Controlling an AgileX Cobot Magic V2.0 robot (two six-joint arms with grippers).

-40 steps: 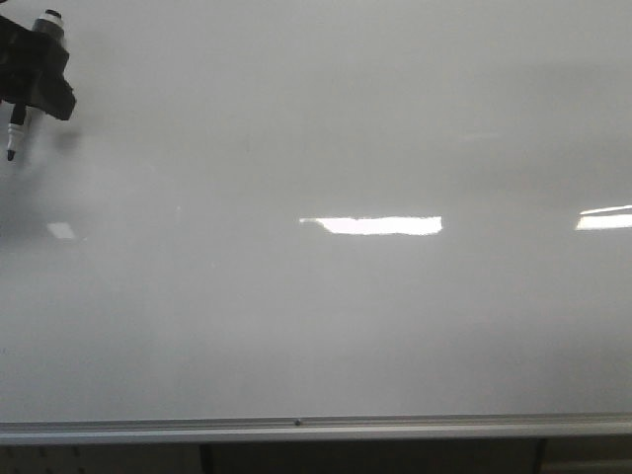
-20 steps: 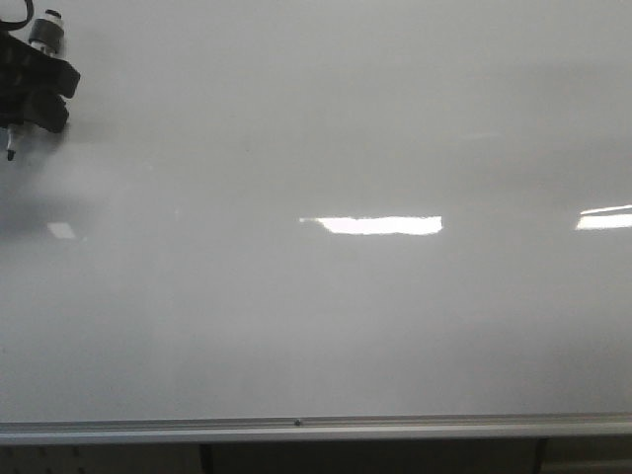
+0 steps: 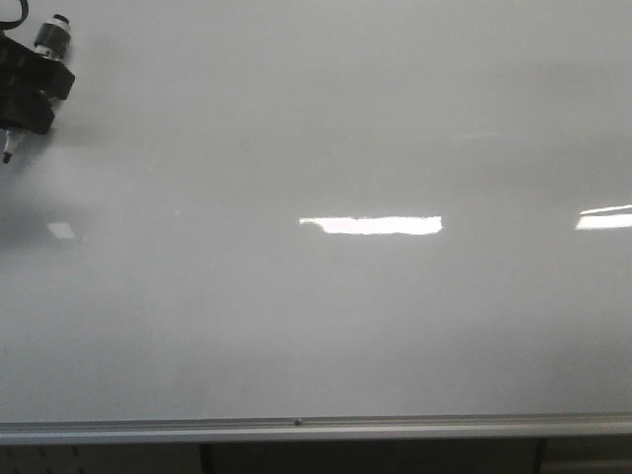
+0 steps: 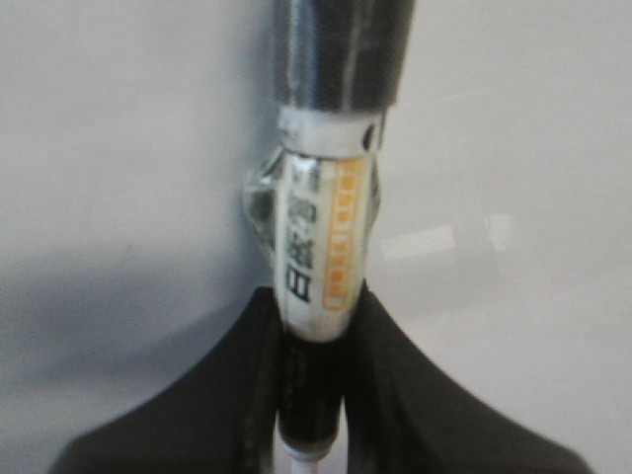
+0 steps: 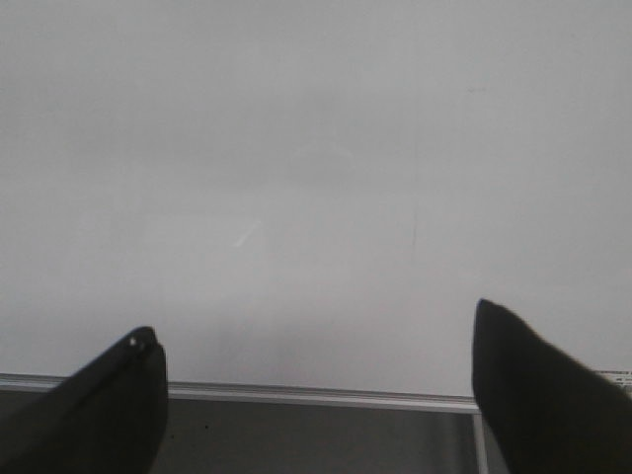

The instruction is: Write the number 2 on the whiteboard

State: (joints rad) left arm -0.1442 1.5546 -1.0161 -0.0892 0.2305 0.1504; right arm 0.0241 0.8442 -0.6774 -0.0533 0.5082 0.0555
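The whiteboard [image 3: 326,296] fills the front view, glossy white-grey, with a silver frame edge along its near side. I see no drawn number 2 on it in any view. My left gripper [image 3: 25,94] is at the far left of the board, shut on a marker [image 3: 12,146] whose black tip points down at the board. In the left wrist view the marker [image 4: 326,237] has a white labelled barrel and sits clamped between the black fingers [image 4: 237,395]. My right gripper [image 5: 316,346] is open and empty, over the whiteboard [image 5: 316,148] near its frame edge.
Bright rectangular light reflections [image 3: 370,225] lie on the board at the middle and at the right edge. The silver frame [image 3: 296,428] runs along the near side, with a dark gap below it. The frame edge [image 5: 474,405] shows in the right wrist view.
My left gripper has moved a little to the left and the marker has tilted; the marker tip has shifted with it. The right arm shows no earlier frame.
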